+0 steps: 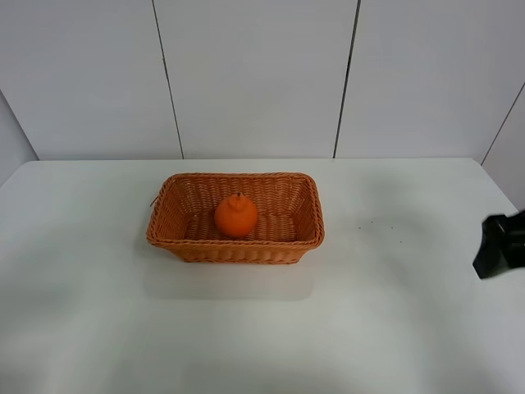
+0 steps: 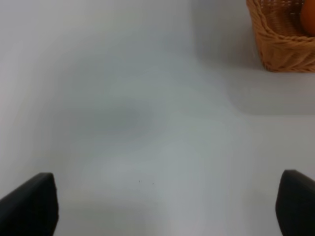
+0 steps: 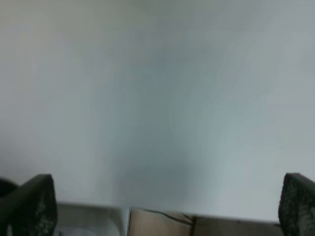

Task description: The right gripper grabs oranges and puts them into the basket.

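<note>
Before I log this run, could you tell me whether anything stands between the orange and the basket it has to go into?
Nothing visible does: the orange already sits inside the basket. The right gripper is off at the table's right edge, open and empty, with bare tabletop between it and the basket.

A bare test bench in a lab or robot workroom: a plain white table (image 1: 246,328) stands against blank white wall panels (image 1: 254,74) split by thin dark seams. Beyond the right gripper's fingers (image 3: 34,206) lies only white tabletop; beyond the left gripper's fingers (image 2: 29,206), a wicker basket (image 2: 280,44)
</note>
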Robot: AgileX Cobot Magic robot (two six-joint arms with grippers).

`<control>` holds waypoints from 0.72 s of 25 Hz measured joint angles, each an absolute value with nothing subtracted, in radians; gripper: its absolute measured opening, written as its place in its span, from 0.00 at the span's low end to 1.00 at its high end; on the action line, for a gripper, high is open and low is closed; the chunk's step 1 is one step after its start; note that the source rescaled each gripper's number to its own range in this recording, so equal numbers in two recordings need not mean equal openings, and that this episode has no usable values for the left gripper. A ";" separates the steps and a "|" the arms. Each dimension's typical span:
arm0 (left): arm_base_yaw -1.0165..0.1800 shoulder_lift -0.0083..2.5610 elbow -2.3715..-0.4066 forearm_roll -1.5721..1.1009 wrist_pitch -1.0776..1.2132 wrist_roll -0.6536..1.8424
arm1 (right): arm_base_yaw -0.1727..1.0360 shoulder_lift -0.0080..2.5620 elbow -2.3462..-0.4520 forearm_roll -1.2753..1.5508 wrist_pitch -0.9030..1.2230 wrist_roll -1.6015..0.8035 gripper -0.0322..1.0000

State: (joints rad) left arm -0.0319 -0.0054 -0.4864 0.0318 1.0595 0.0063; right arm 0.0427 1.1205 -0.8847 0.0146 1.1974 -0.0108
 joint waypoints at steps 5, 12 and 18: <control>-0.032 -0.005 -0.486 0.032 1.060 0.006 | 0.043 0.778 -0.628 0.015 1.069 -0.010 1.00; -0.032 -0.005 -0.486 0.032 1.060 0.006 | 0.043 0.356 -0.499 0.011 1.027 -0.009 1.00; -0.032 -0.005 -0.486 0.032 1.060 0.006 | 0.043 0.126 -0.497 0.011 1.026 -0.008 1.00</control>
State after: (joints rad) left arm -0.0319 -0.0054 -0.4864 0.0318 1.0595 0.0063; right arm 0.0427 0.1259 -0.4974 0.0112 1.0260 -0.0079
